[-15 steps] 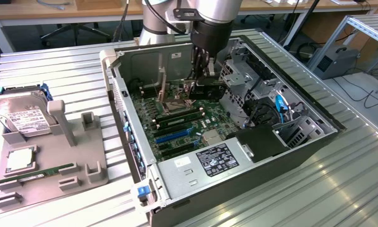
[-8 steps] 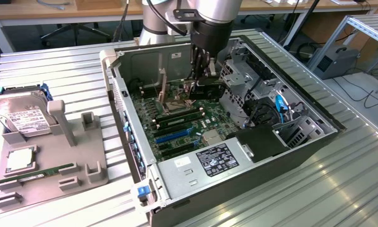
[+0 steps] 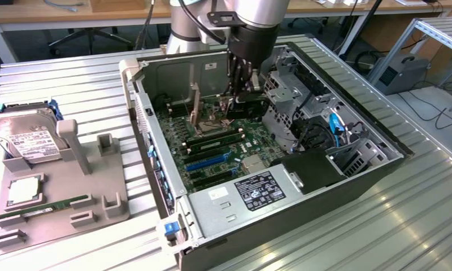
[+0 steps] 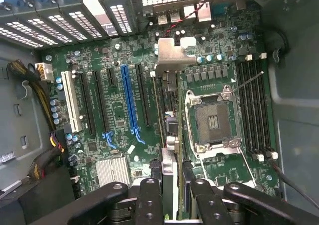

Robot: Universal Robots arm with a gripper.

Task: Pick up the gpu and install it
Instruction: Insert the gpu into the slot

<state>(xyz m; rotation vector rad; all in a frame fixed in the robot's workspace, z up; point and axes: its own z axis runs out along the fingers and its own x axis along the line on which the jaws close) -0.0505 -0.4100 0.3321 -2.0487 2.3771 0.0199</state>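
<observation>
From my remote seat, the gripper (image 4: 172,195) hid the near end of the gpu (image 4: 168,110), which I saw edge-on, so its faces stayed unseen. The arm (image 3: 245,22) was cut off by the exterior view's top edge. The hard drive (image 3: 30,141) label was too small to read.

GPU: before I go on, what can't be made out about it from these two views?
1. Wrist view: the gpu is edge-on, so it hides its own connector edge and the slot beneath; seated or not, cannot tell.
2. Exterior view: the tool covers most of the card; its lower end is too small to judge.
</observation>
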